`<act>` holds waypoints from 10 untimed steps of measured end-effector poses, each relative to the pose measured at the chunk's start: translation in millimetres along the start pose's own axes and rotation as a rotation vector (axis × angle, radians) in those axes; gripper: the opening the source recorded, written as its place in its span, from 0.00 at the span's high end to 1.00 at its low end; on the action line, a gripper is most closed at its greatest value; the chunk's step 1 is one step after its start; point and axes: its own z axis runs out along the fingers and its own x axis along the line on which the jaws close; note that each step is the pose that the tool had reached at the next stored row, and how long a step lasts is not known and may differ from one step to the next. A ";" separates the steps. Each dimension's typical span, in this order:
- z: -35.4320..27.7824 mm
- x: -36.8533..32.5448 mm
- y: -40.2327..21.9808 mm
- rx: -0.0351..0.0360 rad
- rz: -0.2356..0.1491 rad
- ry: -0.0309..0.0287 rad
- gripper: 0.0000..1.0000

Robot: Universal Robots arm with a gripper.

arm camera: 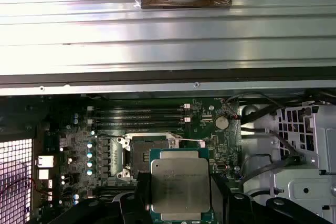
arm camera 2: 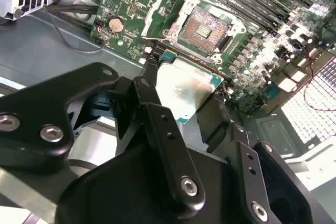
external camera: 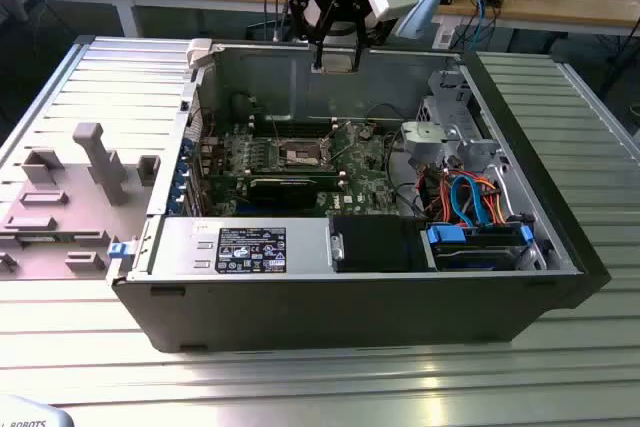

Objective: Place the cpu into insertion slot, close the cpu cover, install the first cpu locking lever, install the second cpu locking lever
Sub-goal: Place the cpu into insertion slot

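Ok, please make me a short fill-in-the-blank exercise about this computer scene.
1. The black end effector is ____ on the flat square silvery-grey cpu.
2. It holds the cpu ____ the green circuit board.
3. The dark square insertion slot with its silver rim is ____.
Missing words: shut; above; empty.
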 end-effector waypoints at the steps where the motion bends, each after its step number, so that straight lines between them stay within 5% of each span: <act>1: 0.0 0.0 0.0 0.0000 0.000 0.0000 0.46; 10: 2.2 -0.1 0.1 0.0001 0.000 -0.0001 0.46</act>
